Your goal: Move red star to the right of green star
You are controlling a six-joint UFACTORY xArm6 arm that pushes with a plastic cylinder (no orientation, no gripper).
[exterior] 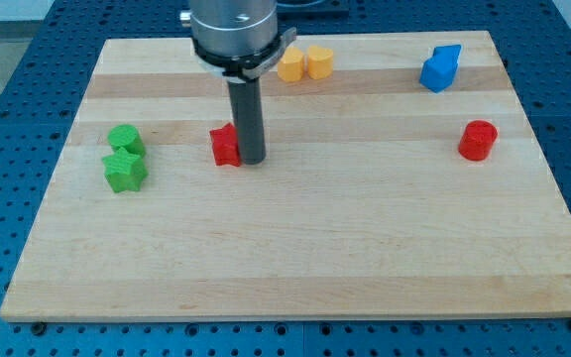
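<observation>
Green star (125, 172) sits closest to you, view's left | red star (225, 146) well to its right | my tip (252, 161) touching red star's right side | no jaws, just a rod

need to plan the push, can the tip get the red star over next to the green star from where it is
Probably yes. My tip sits against the red star on its right side, and bare board lies between it and the green star at the view's left.
</observation>
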